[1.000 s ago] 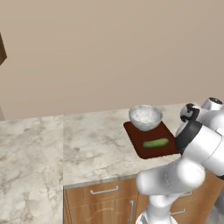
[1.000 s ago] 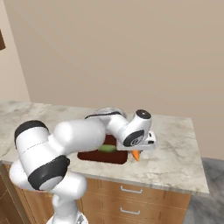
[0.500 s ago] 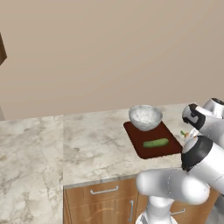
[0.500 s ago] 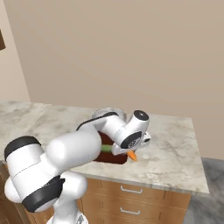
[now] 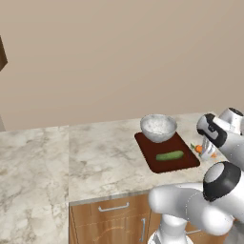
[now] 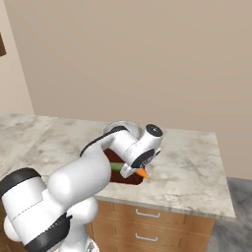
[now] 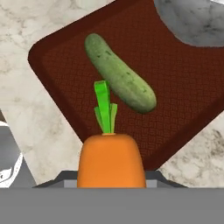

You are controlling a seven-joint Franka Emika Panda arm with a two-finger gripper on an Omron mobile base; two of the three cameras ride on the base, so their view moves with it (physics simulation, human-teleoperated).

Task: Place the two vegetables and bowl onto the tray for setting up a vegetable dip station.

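The gripper [image 5: 208, 153] is grasping the carrot [image 7: 110, 159] above the tray's [image 7: 183, 92] near edge, its green tip pointing toward the cucumber [image 7: 120, 74] lying just ahead beside the bowl [image 5: 157, 127].

I see a marble counter [image 5: 95, 157], grey-veined, over wooden cabinets [image 5: 114, 219] with metal drawer handles [image 6: 147, 214]. Behind it stands a plain tan wall [image 5: 119, 57]. A dark wooden cabinet corner [image 5: 2, 55] juts in at the upper left.
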